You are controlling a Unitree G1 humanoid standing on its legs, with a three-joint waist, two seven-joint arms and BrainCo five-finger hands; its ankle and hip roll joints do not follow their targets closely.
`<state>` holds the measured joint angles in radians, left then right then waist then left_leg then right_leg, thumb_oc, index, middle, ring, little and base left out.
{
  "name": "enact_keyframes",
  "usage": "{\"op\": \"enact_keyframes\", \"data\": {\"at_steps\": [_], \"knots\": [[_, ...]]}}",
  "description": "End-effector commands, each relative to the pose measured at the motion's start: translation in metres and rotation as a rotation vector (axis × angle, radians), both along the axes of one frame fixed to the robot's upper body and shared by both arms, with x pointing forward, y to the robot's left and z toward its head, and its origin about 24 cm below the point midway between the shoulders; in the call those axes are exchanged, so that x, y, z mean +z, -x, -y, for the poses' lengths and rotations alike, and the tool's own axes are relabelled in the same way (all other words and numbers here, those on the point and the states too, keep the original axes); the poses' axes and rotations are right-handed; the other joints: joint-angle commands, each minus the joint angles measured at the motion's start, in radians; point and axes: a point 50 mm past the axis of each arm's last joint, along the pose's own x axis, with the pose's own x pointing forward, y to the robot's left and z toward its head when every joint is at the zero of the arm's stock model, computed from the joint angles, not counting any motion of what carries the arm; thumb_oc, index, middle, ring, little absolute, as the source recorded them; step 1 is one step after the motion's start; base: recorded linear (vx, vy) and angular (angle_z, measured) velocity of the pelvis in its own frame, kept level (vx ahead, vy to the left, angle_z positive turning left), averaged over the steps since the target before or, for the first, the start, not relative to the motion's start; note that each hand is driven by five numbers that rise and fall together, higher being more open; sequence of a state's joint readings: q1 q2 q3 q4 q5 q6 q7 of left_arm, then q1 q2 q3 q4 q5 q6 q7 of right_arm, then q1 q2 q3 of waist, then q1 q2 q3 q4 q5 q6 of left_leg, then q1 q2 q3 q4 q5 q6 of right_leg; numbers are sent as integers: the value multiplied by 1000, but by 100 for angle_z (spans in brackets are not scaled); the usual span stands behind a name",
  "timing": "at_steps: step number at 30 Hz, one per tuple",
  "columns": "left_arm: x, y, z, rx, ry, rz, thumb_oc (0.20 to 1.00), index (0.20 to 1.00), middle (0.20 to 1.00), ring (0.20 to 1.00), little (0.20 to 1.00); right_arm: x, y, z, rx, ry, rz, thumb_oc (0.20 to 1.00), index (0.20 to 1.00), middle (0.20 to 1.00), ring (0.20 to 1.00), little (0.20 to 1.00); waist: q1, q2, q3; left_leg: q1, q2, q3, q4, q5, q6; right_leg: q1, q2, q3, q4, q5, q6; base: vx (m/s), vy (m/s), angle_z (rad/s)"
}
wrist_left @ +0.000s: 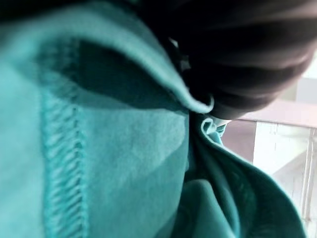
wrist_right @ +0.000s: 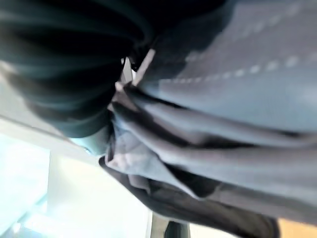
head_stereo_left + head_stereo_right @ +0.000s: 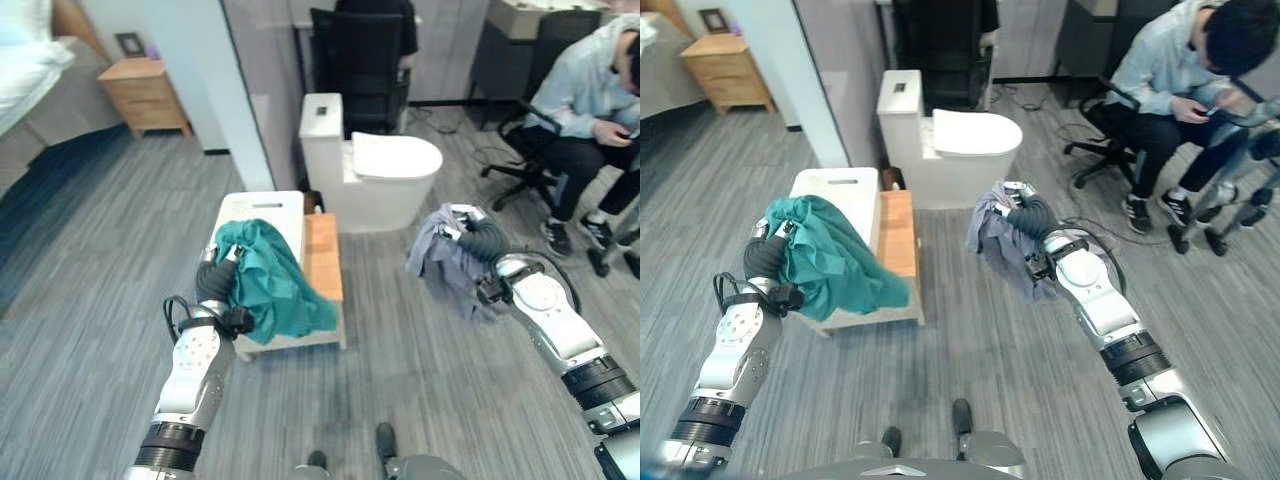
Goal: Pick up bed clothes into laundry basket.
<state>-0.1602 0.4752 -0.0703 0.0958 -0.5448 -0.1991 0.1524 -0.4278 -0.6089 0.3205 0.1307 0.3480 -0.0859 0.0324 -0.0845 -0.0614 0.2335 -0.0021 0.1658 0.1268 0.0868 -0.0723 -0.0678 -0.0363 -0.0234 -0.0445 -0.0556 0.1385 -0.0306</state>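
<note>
While the left robot hand (image 3: 217, 272) was raised above the white laundry basket (image 3: 262, 207), it had hold of a teal garment (image 3: 272, 280), its fingers bunched into the cloth near the upper edge. That garment hung down from the hand free in the air, in front of the basket and the wooden bench (image 3: 322, 255) that stood just beside the basket. In the left wrist view the teal cloth (image 1: 114, 148) pressed right against the dark ribbed cover, a stitched seam running along it.

On the other side, the right robot hand (image 3: 1025, 212) was closed on a grey garment (image 3: 998, 240), which hung free in the air from the fingers, well apart from the basket and clear of the grey plank floor (image 3: 90, 280). The right wrist view showed the grey cloth (image 2: 223, 124) gathered in folds against the hand's cover.

Behind the basket stood a white toilet (image 3: 375, 170) with its lid down. A person (image 3: 1185, 90) sat on an office chair at the far right, bent over something in their hands. A wooden nightstand (image 3: 148, 93) stood by the bed (image 3: 30, 90) at the far left.
</note>
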Motion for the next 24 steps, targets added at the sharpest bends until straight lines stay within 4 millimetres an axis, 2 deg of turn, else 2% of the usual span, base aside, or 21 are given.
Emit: {"op": "enact_keyframes", "data": {"at_steps": [1, 2, 4, 7, 8, 10, 11, 12, 13, 15, 16, 17, 18, 19, 20, 22, 24], "knots": [[42, 0, 3, -37, -41, 206, 200, 200, 200, 200, 200, 22, 5, -5, 25, -49, 137, 200, 200, 200, 200, 200, -42, 16, -64, 61, 2, 28, 50, 51, -42, 13, -52, 77, 129, -153, 102, -65, 88, 69], [42, 0, 3, -39, -41, 204, 200, 200, 200, 200, 200, 22, 6, -4, 23, -49, 136, 200, 200, 200, 200, 200, -43, 17, -65, 62, 2, 25, 47, 51, -42, 15, -52, 73, 129, -155, 102, -14, 100, 38], [39, -1, 7, -55, -60, 187, 200, 200, 200, 200, 200, 11, 13, -1, 20, -50, 101, 200, 200, 200, 200, 200, -71, 45, -81, 85, -7, 39, -49, 54, -41, 2, -57, 64, 128, -148, 122, 6, 142, 42], [35, -3, 14, -84, -73, 171, 200, 200, 200, 200, 200, -6, 23, 7, -16, -64, 50, 200, 200, 200, 200, 200, -102, 71, -81, 115, -39, 42, -135, 58, -24, -24, -78, 70, 141, -133, 149, -26, 259, 33], [36, -4, 16, -92, -90, 165, 200, 200, 200, 200, 200, -9, 26, 7, -11, -64, 41, 200, 200, 200, 200, 200, -111, 73, -67, 125, -57, 59, -140, 48, -12, -43, -97, 73, 145, -106, 164, -98, 314, -1], [38, -3, 15, -95, -99, 173, 200, 200, 200, 200, 200, -9, 26, 5, -6, -56, 40, 200, 200, 200, 200, 200, -108, 72, -57, 128, -62, 82, -142, 42, -3, -68, -100, 81, 161, -99, 175, -132, 215, -41], [37, -4, 19, -114, -113, 169, 200, 200, 200, 200, 200, -13, 30, 8, -16, -52, 29, 200, 200, 200, 200, 200, -117, 73, -36, 128, -79, 94, -156, 49, 8, -97, -107, 108, 209, -86, 201, -115, 137, -72], [37, -4, 19, -114, -113, 169, 200, 200, 200, 200, 200, -13, 30, 8, -16, -52, 29, 200, 200, 200, 200, 200, -116, 73, -37, 129, -79, 94, -157, 49, 8, -98, -107, 109, 210, -87, 201, -159, 182, -65], [35, -5, 20, -119, -126, 161, 200, 200, 200, 200, 200, -15, 32, 9, -23, -64, 21, 200, 200, 200, 200, 200, -131, 72, -30, 126, -81, 86, -158, 52, 11, -106, -85, 161, 234, -82, 209, -117, 112, -18], [32, -6, 19, -111, -147, 141, 200, 200, 200, 200, 200, -20, 36, 11, -30, -83, 7, 200, 200, 200, 200, 200, -127, 79, -31, 128, -89, 87, -162, 49, 16, -110, -66, 172, 240, -101, 200, -99, 97, 4], [-21, 38, -39, 191, 67, -41, 200, 200, 200, 200, 200, -37, 88, 132, -563, -186, -12, 200, 200, 200, 200, 200, 51, -31, 22, -127, 21, 140, 168, 70, -20, 96, -69, -81, 27, -179, 116, 0, 0, 0], [-19, 37, -40, 199, 62, -33, 200, 200, 200, 200, 200, -35, 90, 134, -578, -191, 10, 200, 200, 200, 200, 200, 47, -23, 15, -117, 9, 172, 109, 92, -17, 88, -63, -86, 25, -173, 119, -40, 28, -17], [-16, 35, -40, 203, 60, -21, 200, 200, 200, 200, 200, -32, 91, 134, -593, -204, 36, 200, 200, 200, 200, 200, 37, -13, 6, -99, 11, 195, 69, 90, -18, 82, -57, -97, 28, -174, 124, -23, 12, -12], [-16, 35, -40, 203, 60, -21, 200, 200, 200, 200, 200, -32, 91, 134, -594, -204, 37, 200, 200, 200, 200, 200, 38, -13, 6, -94, 9, 197, 60, 94, -18, 81, -57, -97, 29, -174, 124, -16, 42, 20], [-11, 32, -40, 204, 46, 1, 200, 200, 200, 200, 200, -39, 91, 135, -630, -275, 33, 200, 200, 200, 200, 200, 30, 0, -3, -76, -4, 194, 30, 106, -22, 81, -57, -110, 27, -174, 126, -22, 40, 37], [2, 29, -40, 204, 38, 57, 200, 200, 200, 200, 200, -42, 88, 130, -618, -280, 23, 200, 200, 200, 200, 200, 30, -1, 6, -95, -6, 165, 48, 111, -32, 80, -69, -121, 26, -173, 128, -47, 39, 33], [4, 26, -40, 208, 48, 68, 200, 200, 200, 200, 200, -42, 85, 127, -600, -267, 12, 200, 200, 200, 200, 200, 39, -1, 12, -103, -15, 113, 54, 102, -32, 80, -81, -125, 26, -168, 134, -8, 53, 33]]}}
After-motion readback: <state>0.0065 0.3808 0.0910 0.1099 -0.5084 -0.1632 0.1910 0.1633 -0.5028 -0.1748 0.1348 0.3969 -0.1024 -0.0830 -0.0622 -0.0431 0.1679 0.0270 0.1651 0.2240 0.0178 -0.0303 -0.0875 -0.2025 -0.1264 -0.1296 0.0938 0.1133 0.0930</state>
